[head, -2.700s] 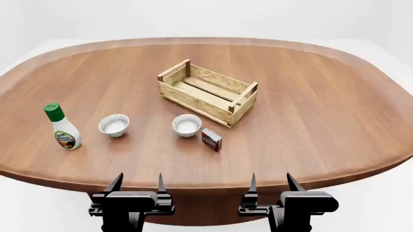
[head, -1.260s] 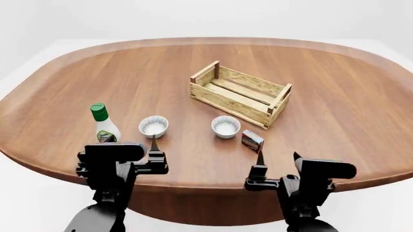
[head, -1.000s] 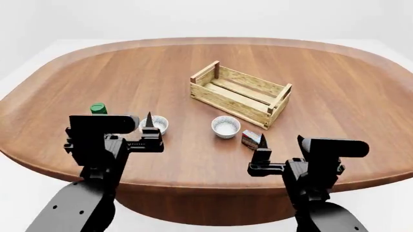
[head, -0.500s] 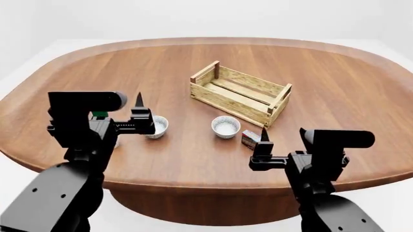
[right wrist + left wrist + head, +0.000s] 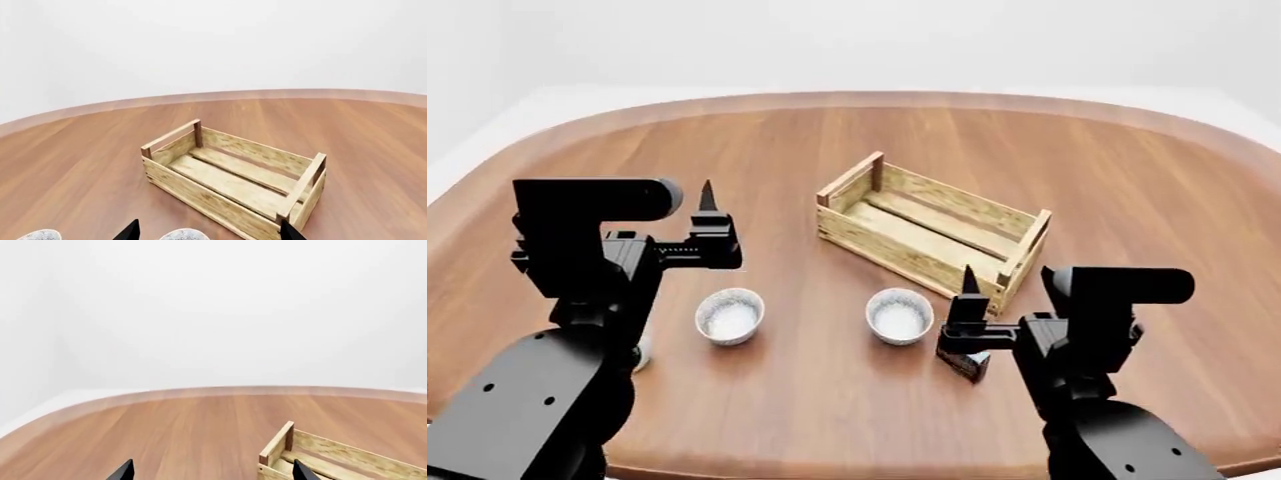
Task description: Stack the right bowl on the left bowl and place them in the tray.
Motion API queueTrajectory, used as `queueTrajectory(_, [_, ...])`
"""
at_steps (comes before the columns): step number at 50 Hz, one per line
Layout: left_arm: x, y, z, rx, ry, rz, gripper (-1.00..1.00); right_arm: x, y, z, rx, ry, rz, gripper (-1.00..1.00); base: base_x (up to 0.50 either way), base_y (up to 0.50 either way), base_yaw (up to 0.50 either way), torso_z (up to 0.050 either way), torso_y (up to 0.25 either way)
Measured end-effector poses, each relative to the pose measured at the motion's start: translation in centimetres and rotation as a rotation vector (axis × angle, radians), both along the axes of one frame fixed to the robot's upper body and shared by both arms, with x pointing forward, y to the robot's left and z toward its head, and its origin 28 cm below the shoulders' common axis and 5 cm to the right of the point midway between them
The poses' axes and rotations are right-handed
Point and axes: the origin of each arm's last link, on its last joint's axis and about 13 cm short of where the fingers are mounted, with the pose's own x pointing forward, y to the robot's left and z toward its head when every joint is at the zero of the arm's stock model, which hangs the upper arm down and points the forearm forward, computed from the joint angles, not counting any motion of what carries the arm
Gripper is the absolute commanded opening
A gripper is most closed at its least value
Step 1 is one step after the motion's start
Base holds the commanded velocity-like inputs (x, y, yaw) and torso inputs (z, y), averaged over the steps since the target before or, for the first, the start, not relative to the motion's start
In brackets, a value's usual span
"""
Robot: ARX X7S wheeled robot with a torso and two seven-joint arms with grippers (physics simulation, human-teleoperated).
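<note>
— So, where are the bowls?
— Left bowl and right bowl sit apart on the surface, near side of the tray.
— And the hands?
— Left hand and right hand both hover spread wide, holding nothing.

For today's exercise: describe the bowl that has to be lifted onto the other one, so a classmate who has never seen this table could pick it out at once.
Start at the slatted light-wood tray in the middle of the brown table. Two small white bowls sit side by side in front of it, nearer the robot. The right bowl is the one nearer the tray's corner, just beside a small dark red box; the left bowl stands alone.
</note>
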Motion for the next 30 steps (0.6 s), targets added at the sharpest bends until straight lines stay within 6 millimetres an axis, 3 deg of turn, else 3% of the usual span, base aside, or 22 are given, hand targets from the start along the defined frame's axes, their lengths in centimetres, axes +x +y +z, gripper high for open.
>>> queueTrajectory(30, [-0.08,0.09,0.19,0.003,-0.011,0.007,1.00,0.11,0.11,-0.59,0.006,0.032,0.015,1.00,0.50,0.00,0.00,0.000,0.001])
